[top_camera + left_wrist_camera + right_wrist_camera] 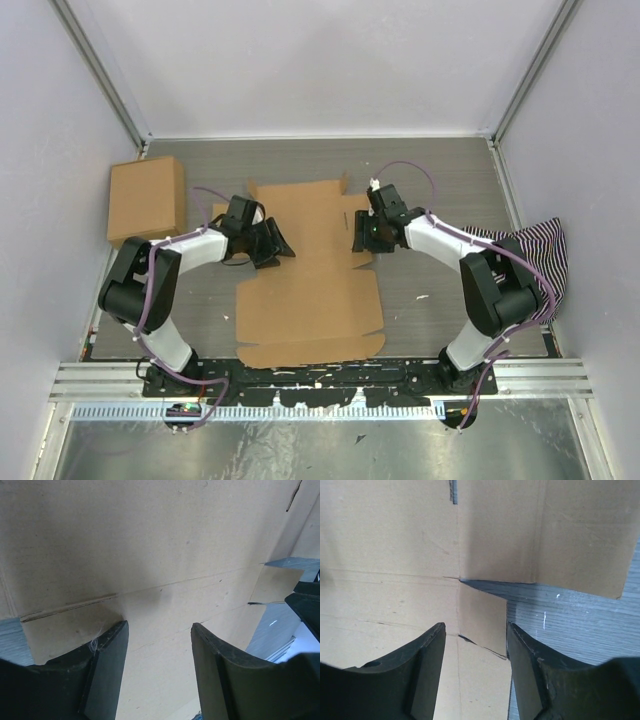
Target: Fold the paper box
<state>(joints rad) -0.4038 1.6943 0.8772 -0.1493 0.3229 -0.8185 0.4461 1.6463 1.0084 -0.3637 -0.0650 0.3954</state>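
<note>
Top external view: the paper box (305,275) lies as a flat, unfolded sheet in the middle of the table (440,170), running from just ahead of the arm bases toward the far side.
Box look: plain brown die-cut cardboard, with a wide near panel, a narrower waist, notches at the far corners and small flaps at either side. The wrist views show crease lines and a slit. No wall stands up yet.
Left gripper (272,243): low over the sheet's left edge at the waist. The jaws are well apart with nothing between them. The left wrist view shows mostly bare cardboard with creases, and some grey table, beyond the fingers.
Right gripper (362,232): at the opposite, right edge, jaws likewise spread and holding nothing. In the right wrist view a small side tab lies just ahead of the fingertips, with grey table beside it.
Why placed so: the arms mirror each other across the sheet, probably so that both side flaps can be raised together. Spread jaws leave room to slip around a cardboard edge.
Stage: early, judging by the flat sheet; every fold remains to be made.
Ready-made cardboard box (147,198): at the far left of the table, well apart from the sheet and touched by neither arm.
Striped cloth (535,250): at the right edge, beyond the right arm, well apart from the sheet.
</note>
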